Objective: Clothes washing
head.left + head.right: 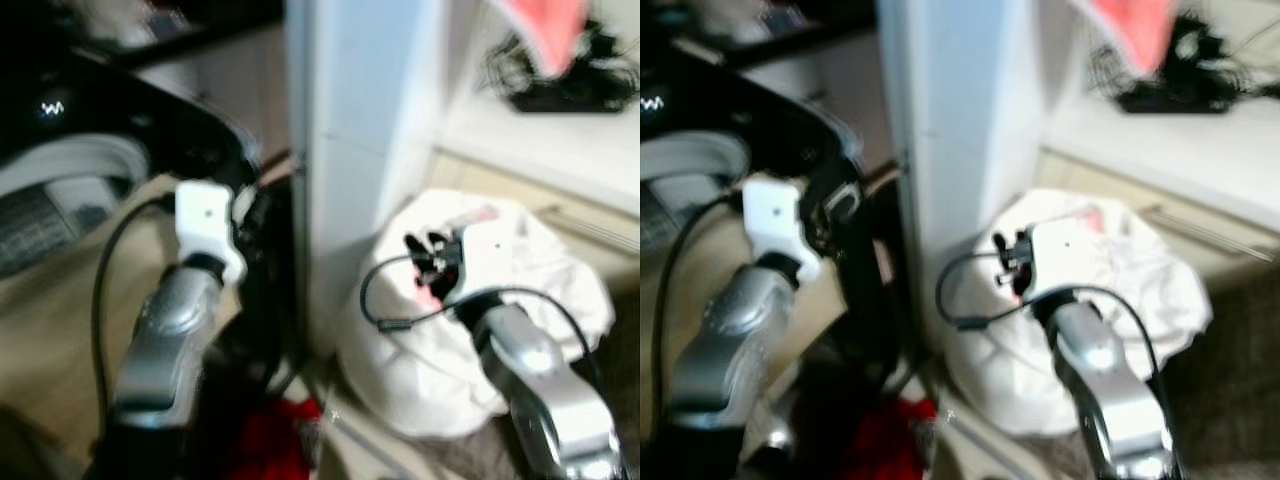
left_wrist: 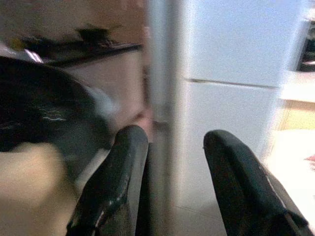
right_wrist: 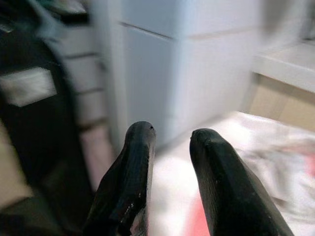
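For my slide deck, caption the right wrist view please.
Right hand, fingers apart and empty, held over a white laundry bundle beside a white tiled wall.

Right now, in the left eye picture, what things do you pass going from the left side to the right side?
Black rounded machine with a grey panel → left gripper → white tiled wall → right gripper over the white crumpled cloth bundle.
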Tool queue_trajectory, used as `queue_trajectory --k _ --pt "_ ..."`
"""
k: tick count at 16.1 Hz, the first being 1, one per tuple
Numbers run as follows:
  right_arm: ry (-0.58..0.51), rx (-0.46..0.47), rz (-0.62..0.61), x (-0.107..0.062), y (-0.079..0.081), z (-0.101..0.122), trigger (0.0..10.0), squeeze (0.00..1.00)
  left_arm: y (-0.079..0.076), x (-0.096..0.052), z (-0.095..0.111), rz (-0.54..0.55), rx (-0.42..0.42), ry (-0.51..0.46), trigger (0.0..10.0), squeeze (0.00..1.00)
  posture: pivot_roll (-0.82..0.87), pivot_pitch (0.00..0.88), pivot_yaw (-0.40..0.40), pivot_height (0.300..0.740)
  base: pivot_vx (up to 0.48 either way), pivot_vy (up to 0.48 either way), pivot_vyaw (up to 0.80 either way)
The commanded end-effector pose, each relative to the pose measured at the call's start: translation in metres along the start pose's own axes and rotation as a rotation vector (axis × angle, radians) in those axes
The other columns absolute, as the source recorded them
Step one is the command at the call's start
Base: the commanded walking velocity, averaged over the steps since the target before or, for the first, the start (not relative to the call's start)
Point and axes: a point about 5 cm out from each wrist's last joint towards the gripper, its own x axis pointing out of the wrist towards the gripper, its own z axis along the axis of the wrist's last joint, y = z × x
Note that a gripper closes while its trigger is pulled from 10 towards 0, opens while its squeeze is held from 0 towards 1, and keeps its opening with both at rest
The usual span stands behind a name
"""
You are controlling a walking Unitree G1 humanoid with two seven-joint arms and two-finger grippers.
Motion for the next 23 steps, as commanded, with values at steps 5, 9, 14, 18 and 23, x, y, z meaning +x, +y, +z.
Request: queue_trajectory --k 5,9,14,18,23 --pt "-0.028 -0.005 0.002 0.003 0.000 0.007 10.0 0.00 0.005 -0.004 0.002 0.023 0.008 0.003 10.0 0.12 -0.15 0.000 -0.001 0.740 0.354 0.000 0.00" --pt "0.065 0.028 -0.147 0.005 -0.028 -0.004 10.0 1.00 0.003 -0.007 0.001 -0.017 0.043 0.006 10.0 0.00 -0.15 0.000 -0.003 0.740 0.086 0.000 0.00" --pt "0.188 0.071 -0.314 0.015 -0.081 -0.020 10.0 1.00 -0.002 -0.014 -0.006 -0.130 0.116 0.067 10.0 0.00 -0.13 0.000 0.010 0.740 0.000 0.000 0.00" --pt "0.296 0.088 -0.358 0.030 -0.113 -0.035 10.0 1.00 -0.012 -0.018 -0.015 -0.294 0.224 0.143 10.0 0.00 -0.11 0.003 0.026 0.740 0.000 0.000 0.00" --pt "0.388 0.150 -0.427 0.039 -0.140 -0.059 10.0 1.00 -0.013 -0.029 -0.010 -0.456 0.198 0.192 10.0 0.00 -0.07 0.028 0.031 0.740 0.000 0.000 0.00"
